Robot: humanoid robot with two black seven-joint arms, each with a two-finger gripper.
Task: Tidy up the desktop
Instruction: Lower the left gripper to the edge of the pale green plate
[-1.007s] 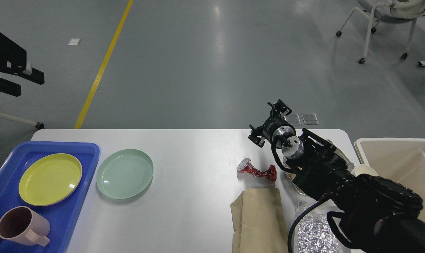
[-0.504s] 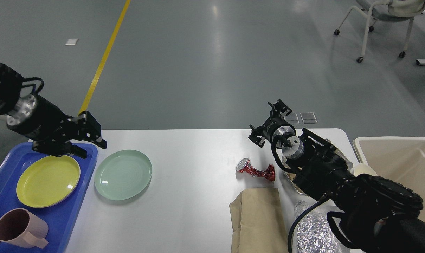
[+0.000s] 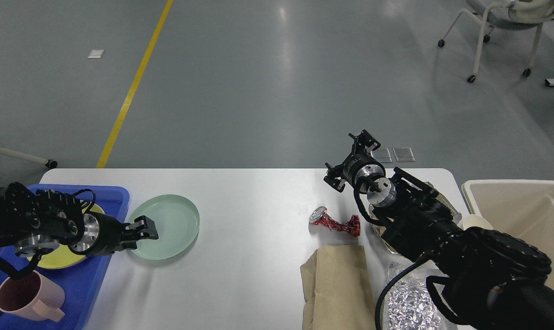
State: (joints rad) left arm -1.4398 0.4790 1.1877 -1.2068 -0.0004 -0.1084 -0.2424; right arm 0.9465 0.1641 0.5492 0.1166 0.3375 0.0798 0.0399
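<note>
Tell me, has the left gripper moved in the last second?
Yes. The left gripper was at the upper left edge of view, then above the tray's far edge; now it sits lower, at the green plate's near-left rim.

Bright, even overhead light, pale glare streaks on the grey floor point(image 3: 283, 55) at top centre, soft sheen on the white desktop point(image 3: 249, 192), faint short shadows under objects, sharp focus throughout, dark arms lacking detail lower right.

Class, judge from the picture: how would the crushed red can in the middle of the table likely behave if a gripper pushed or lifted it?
The crushed red can looks thin-walled and twisted, so probably light and easily deformed further. Its pinched middle likely stops it rolling freely. Its shiny surface may slip.
</note>
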